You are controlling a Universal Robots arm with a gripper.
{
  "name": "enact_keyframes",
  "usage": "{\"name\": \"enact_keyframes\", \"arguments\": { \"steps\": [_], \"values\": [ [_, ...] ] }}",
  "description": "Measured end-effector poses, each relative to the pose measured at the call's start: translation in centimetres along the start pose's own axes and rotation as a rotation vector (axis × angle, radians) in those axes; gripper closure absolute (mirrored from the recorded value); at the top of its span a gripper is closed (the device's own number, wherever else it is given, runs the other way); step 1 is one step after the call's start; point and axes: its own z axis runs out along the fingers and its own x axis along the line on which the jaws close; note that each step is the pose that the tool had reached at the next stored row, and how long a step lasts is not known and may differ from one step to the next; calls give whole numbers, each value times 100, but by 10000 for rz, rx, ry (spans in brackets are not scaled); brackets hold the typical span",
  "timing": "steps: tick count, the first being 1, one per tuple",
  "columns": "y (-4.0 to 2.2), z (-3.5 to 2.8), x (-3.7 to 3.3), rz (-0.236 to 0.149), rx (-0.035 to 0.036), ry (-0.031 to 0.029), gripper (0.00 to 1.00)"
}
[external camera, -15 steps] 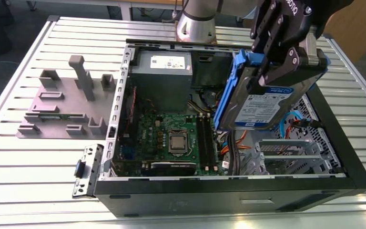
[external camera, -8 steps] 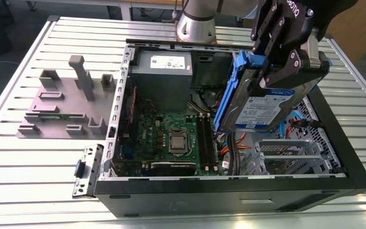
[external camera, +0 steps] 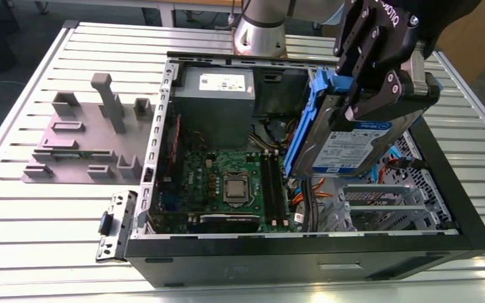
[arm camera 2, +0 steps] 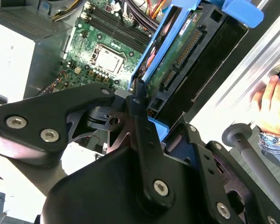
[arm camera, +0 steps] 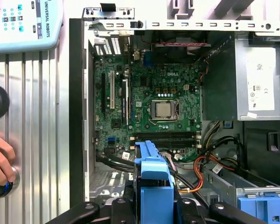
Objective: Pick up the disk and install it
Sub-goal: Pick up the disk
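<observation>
My gripper (external camera: 383, 101) is shut on the disk (external camera: 348, 144), a silver-grey hard drive with a white-and-blue label in a blue plastic caddy. The disk hangs tilted on edge above the right half of the open computer case (external camera: 470, 221), over the metal drive cage (external camera: 377, 202). The second wrist view shows the disk's green circuit-board underside (arm camera 2: 177, 51) with a black finger (arm camera 2: 139, 116) pressed against the caddy edge. In the first wrist view the blue caddy (arm camera: 154, 184) juts out between my fingers, above the motherboard (arm camera: 149, 107).
A grey power supply box (external camera: 215, 101) sits at the case's back. Another blue caddy (arm camera: 261, 205) rests in the case beside orange cables. A grey fixture (external camera: 83, 136) stands on the slatted table at the exterior view's left. A person's hand (arm camera: 0, 161) rests near the case.
</observation>
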Motion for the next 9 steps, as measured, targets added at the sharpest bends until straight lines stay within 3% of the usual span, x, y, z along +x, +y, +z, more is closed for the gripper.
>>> {"name": "enact_keyframes", "arguments": {
  "steps": [9],
  "values": [
    [-2,-2,56,0,0,0,64]
  ]
}}
